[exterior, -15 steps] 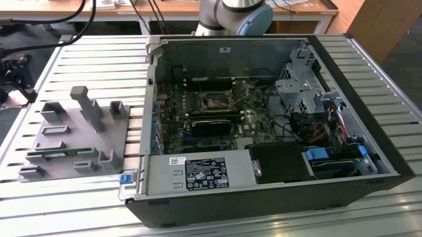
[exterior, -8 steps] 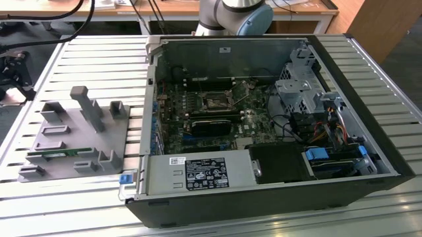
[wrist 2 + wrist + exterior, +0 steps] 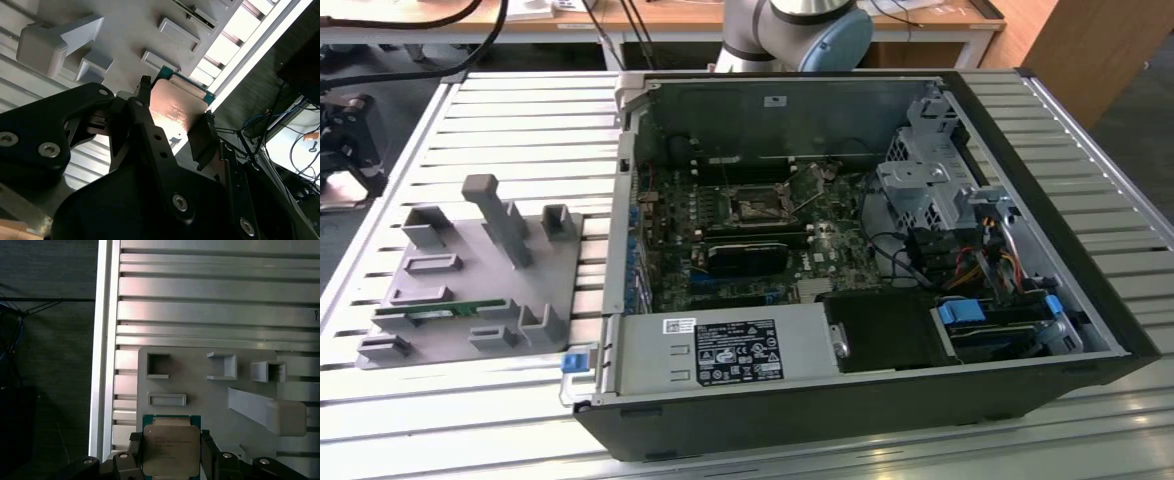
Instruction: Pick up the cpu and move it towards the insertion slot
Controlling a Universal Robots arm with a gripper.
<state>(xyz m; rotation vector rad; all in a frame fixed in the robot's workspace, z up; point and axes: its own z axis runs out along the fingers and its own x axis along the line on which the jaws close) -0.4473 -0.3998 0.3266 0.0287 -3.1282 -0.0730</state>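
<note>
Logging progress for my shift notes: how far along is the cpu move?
Done: the gripper is shut on the cpu, pinching two sides. In hand: the chip, over the grey fixture. Left: getting it to the insertion slot inside the case.

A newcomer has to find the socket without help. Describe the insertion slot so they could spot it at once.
In the exterior view, look inside the open computer case at the circuit board on its floor. Near the board's middle sits the insertion slot, a square dark socket. Its shiny metal frame sets it apart from the long black block beside it.
</note>
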